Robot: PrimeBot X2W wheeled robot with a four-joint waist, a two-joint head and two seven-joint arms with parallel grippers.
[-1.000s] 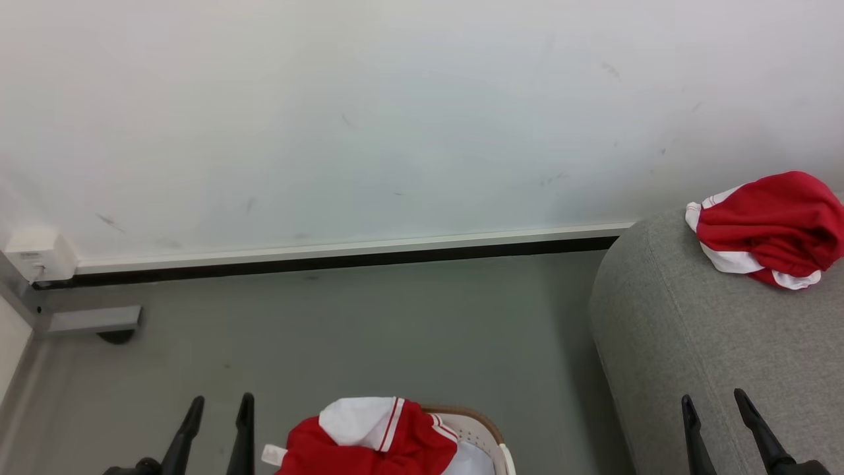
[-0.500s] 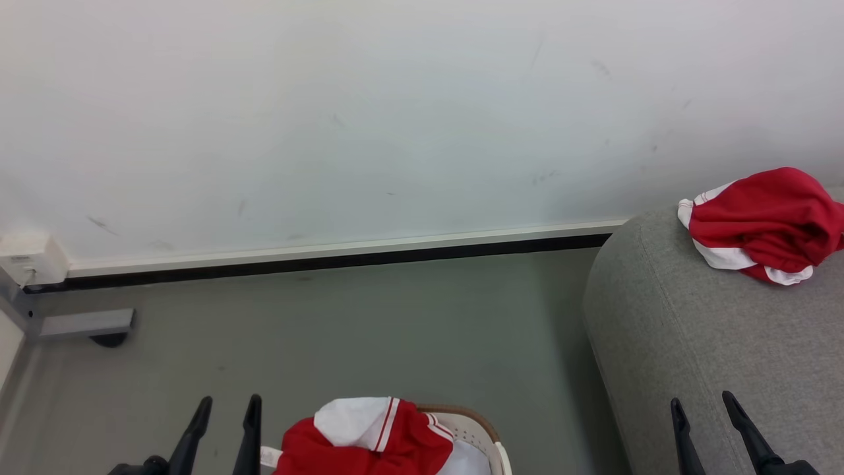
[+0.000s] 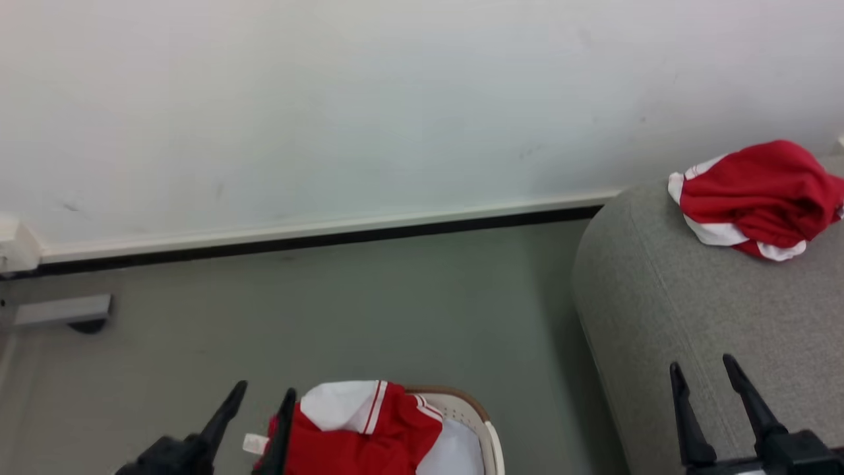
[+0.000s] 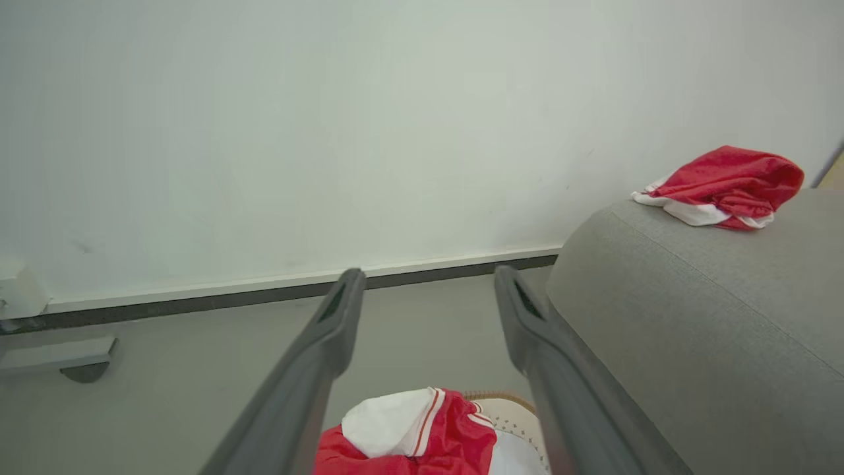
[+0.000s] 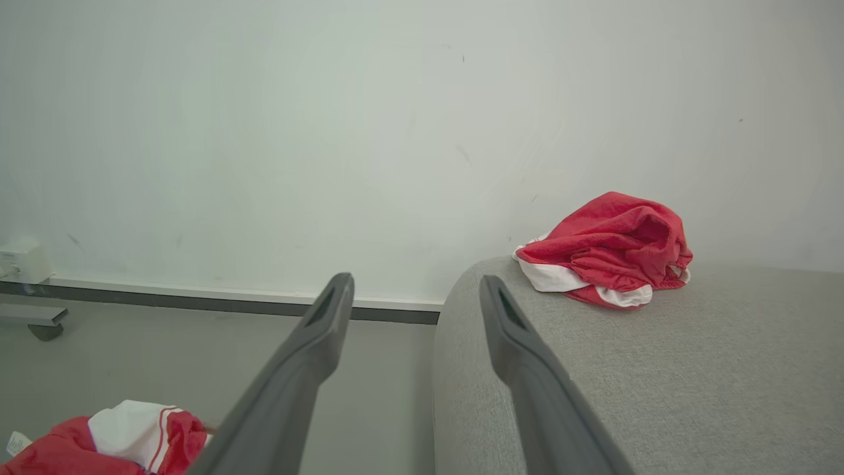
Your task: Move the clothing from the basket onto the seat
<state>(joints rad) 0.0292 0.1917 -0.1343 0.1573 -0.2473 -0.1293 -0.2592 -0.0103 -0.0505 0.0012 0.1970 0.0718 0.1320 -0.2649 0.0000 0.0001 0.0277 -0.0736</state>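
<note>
**Item 1, clothing** [image 3: 356, 429]: red garment with a white sleeve panel, striped trim and a small white label. It lies heaped in the basket [image 3: 471, 412], over a pale cloth [image 3: 455, 455].
Handling (judged): light, soft and limp, so it will drape and may drag on the rim. Best pinched at the raised fold by the white panel, through several layers and clear of the pale cloth.

**Item 2, second red garment** [image 3: 758, 198]: crumpled on the seat [image 3: 692, 316], near the wall [image 3: 330, 99].

**Item 3, left gripper** [image 3: 265, 389]: fingers apart, empty, just beside the clothing.

**Item 4, right gripper** [image 3: 701, 364]: fingers apart, empty, above the seat's front.

**Surface and room:** the seat is matt grey fabric with rounded edges, likely grippy. Smooth grey floor [image 3: 330, 310], scuffed white wall, dark baseboard [image 3: 316, 236].
</note>
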